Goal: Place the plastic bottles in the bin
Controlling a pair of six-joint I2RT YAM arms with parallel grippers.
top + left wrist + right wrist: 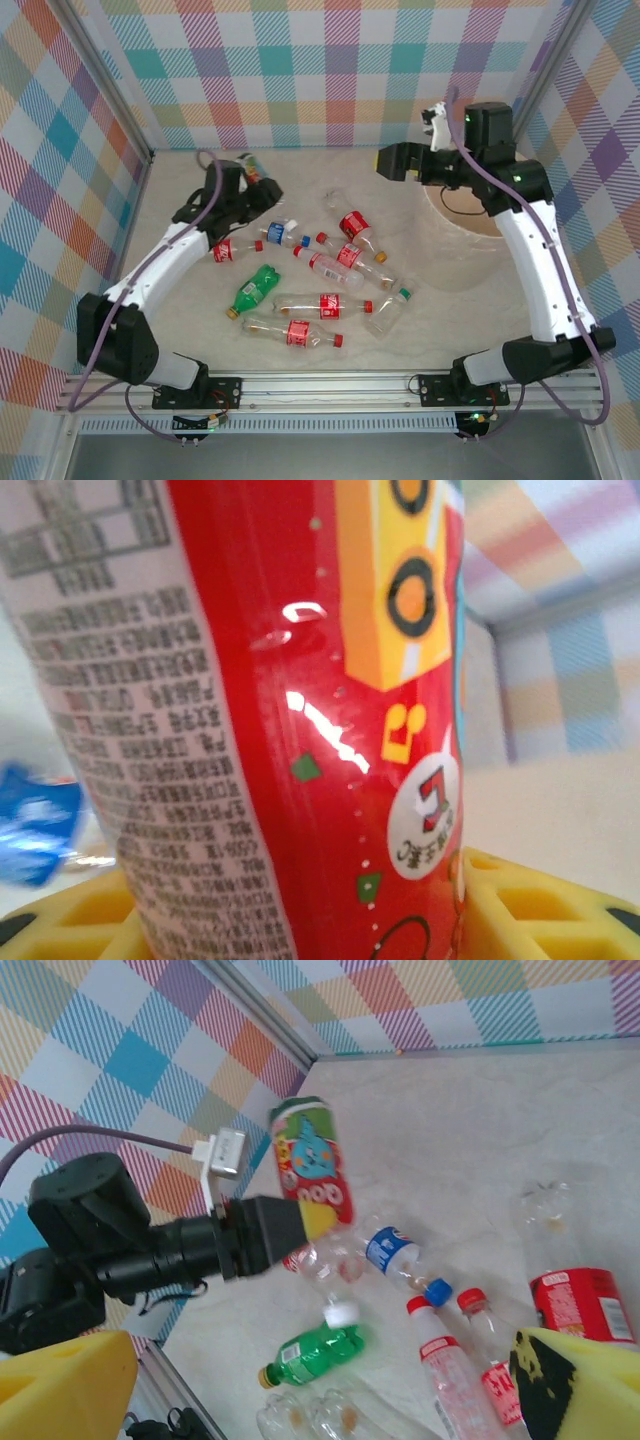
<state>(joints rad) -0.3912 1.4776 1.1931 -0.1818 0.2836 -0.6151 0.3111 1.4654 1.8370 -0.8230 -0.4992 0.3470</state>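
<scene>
The red-labelled bottle (311,1165) with a green top sits in my left gripper (246,176), at the upper left of the overhead view, close to the back corner of the table. On my left wrist camera its label runs up between my yellow fingers (545,905), which are pressed against its sides, so the jaws are drawn in around it. From my right wrist camera it looks held upright and raised off the surface.

I take the step in hand to be the carry: one bottle is picked and not yet delivered. The bin (468,258) stands at the right of centre in the overhead view, well apart from the bottle. The move ahead calls for a short sweep rightward to mid-frame, high enough to clear the loose bottles, and for letting go only as my right gripper takes the bottle.

My right gripper (392,161) hangs by the bin's upper left edge, jaws spread wide and holding nothing. It is to take the bottle from me.

My right arm covers much of the bin, so I cannot tell what lies inside.

The other plastic bottles (318,305) lie scattered in mid-frame between my arms, among them a green bottle (255,288) and a blue-labelled bottle (278,233).
</scene>
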